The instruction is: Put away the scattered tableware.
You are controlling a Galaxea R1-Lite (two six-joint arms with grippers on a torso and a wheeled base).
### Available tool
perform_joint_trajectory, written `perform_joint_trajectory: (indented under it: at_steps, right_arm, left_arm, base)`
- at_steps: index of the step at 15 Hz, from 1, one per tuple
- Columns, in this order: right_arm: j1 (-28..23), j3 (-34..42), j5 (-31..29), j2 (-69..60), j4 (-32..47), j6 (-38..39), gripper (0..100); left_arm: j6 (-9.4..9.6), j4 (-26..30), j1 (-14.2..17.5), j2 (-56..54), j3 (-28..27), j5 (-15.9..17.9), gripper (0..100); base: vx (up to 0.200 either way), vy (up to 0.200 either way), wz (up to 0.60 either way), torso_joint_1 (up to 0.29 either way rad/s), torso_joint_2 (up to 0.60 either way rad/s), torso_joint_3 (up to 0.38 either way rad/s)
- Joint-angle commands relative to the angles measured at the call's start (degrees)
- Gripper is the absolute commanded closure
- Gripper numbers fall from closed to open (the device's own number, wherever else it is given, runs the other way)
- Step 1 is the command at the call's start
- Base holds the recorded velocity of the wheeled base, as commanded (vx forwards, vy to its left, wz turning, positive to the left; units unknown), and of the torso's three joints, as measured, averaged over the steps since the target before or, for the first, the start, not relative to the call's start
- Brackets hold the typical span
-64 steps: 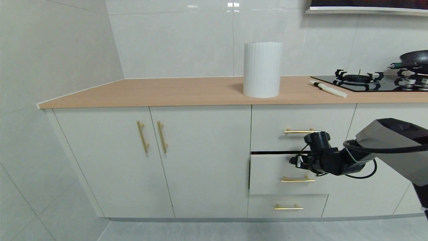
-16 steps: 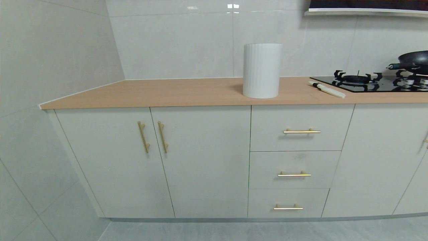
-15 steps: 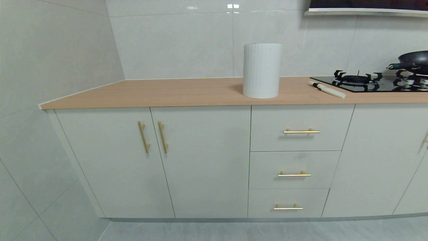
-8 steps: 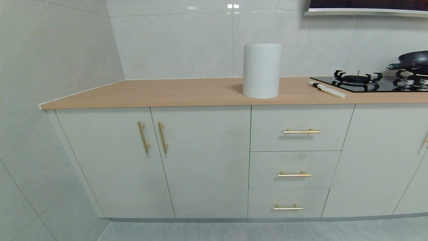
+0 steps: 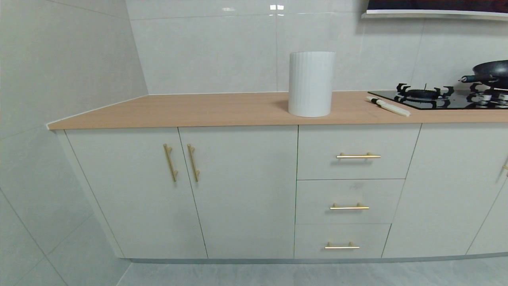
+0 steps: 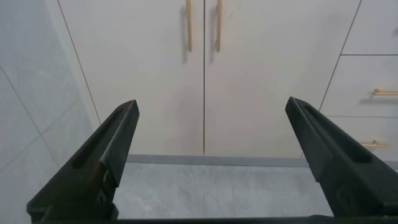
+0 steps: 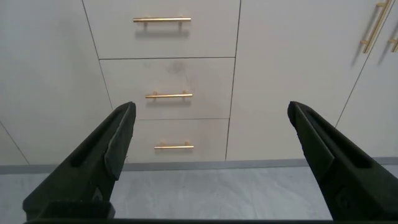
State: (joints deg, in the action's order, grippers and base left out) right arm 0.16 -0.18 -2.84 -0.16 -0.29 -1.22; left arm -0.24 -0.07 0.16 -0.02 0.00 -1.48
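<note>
A white ribbed cylindrical holder [image 5: 310, 83] stands upright on the wooden counter [image 5: 198, 109]. A pale knife-like utensil with a dark end [image 5: 388, 106] lies flat on the counter by the hob's left edge. Below, three drawers with gold handles are all shut; the middle drawer [image 5: 349, 200] also appears in the right wrist view [image 7: 168, 87]. My right gripper [image 7: 211, 109] is open and empty, low, facing those drawers from a distance. My left gripper [image 6: 211, 109] is open and empty, low above the floor, facing the double cabinet doors [image 6: 203, 74].
A black gas hob [image 5: 440, 98] with a dark pan [image 5: 490, 71] sits at the counter's right. A tiled wall closes the left side. Double doors with gold handles [image 5: 180, 162] are shut. Grey floor [image 5: 278, 274] lies open before the cabinets.
About four seconds ago my right arm was at the middle drawer, which stood slightly open; the drawer is now shut and the arm has left the head view. Nothing has moved in the last second.
</note>
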Motion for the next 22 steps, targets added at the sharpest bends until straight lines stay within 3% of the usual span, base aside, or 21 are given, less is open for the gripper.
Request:
perform_joint_trajectory:
  at_steps: [1, 8, 22]
  right_arm:
    - [0.0, 0.2, 0.0, 0.2, 0.3, 0.1, 0]
    - [0.0, 0.2, 0.3, 0.2, 0.3, 0.1, 0]
    - [0.0, 0.2, 1.6, 0.2, 0.3, 0.5, 0]
  left_arm:
    - [-0.02, 0.0, 0.0, 0.0, 0.0, 0.0, 0]
    - [0.33, 0.0, 0.0, 0.0, 0.0, 0.2, 0]
    - [0.16, 0.1, 0.0, 0.0, 0.0, 0.2, 0]
  base:
    - [0.000, 0.000, 0.00, 0.000, 0.00, 0.000]
    - [0.000, 0.000, 0.00, 0.000, 0.00, 0.000]
    - [0.200, 0.000, 0.00, 0.002, 0.00, 0.003]
